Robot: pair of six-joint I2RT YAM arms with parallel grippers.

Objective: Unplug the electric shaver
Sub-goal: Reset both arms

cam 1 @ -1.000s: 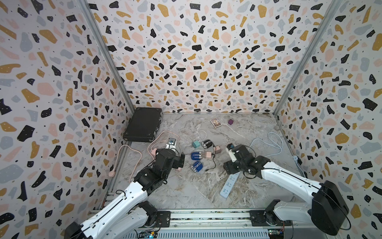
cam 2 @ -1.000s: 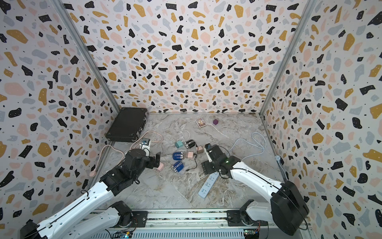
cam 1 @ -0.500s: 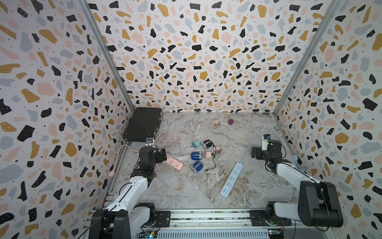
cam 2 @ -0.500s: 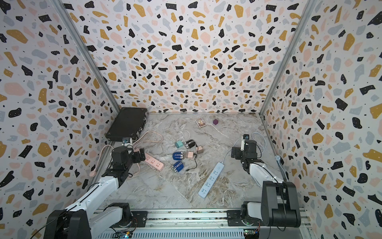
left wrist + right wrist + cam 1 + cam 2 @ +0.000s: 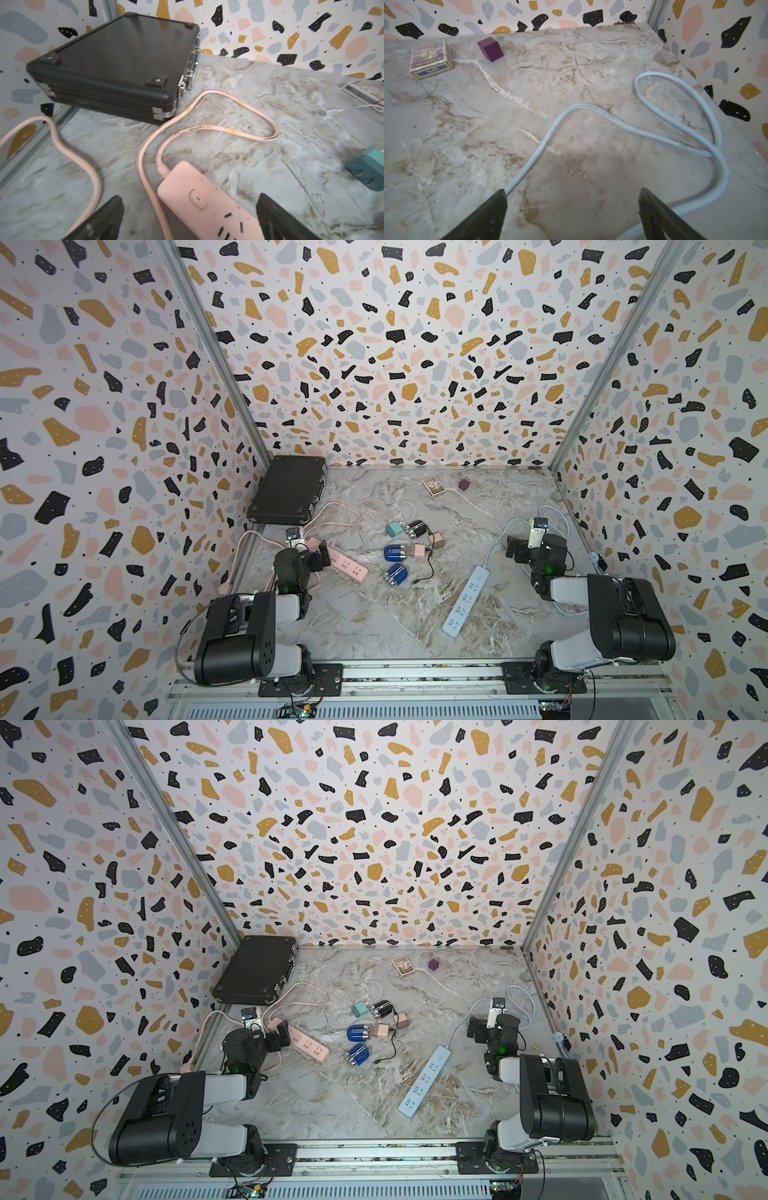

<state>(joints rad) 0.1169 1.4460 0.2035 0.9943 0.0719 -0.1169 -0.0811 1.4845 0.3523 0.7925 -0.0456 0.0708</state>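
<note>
Three small shavers lie mid-table in both top views: a black one (image 5: 415, 528), a blue one (image 5: 395, 552) butted against a pink adapter (image 5: 417, 551), and another blue one (image 5: 395, 573) with a thin black cable (image 5: 428, 572) beside it. A teal adapter (image 5: 392, 529) lies by the black shaver. No plug shows in the pink power strip (image 5: 345, 564) or the pale blue power strip (image 5: 465, 601). My left gripper (image 5: 316, 558) (image 5: 190, 197) is open over the pink strip's switch end. My right gripper (image 5: 515, 549) (image 5: 572, 191) is open over bare table, beside the pale blue cord (image 5: 675, 128).
A black case (image 5: 291, 489) sits at the back left corner. A card box (image 5: 432, 485) and a purple cube (image 5: 464, 485) lie near the back wall. A beige adapter (image 5: 436, 538) lies right of the black shaver. The pink cord (image 5: 207, 128) loops beside the case.
Both arms have pulled back from the middle of the table and folded toward their own sides. The right gripper has left the pale blue strip's end, and the left has drawn back along the pink strip.
</note>
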